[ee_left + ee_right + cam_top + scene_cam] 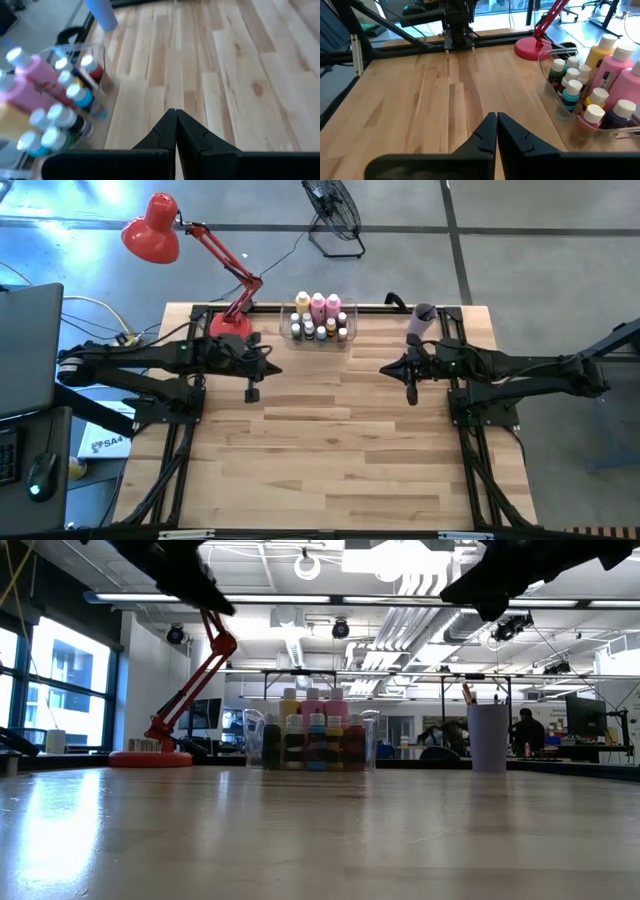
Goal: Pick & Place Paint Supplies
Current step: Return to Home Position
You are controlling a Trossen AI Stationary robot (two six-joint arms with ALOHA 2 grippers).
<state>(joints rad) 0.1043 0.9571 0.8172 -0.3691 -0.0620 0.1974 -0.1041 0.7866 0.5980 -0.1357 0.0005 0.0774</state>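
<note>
We see the left gripper (252, 392) above the left side of the worktop (340, 460), with its fingers pressed together and holding nothing. The right gripper (411, 393) hangs opposite to it on the right side, also closed and empty. The bottles (318, 317) stand together inside the bin (287, 330), at the middle of the far edge. The brushes (467, 694) stand in the cup (423, 321) at the far right, with only their tips over its rim.

Bottles (318, 315) stand in the bin (352, 330), far back on the table (340, 450), between lamp (230, 323) and cup (424, 315).
</note>
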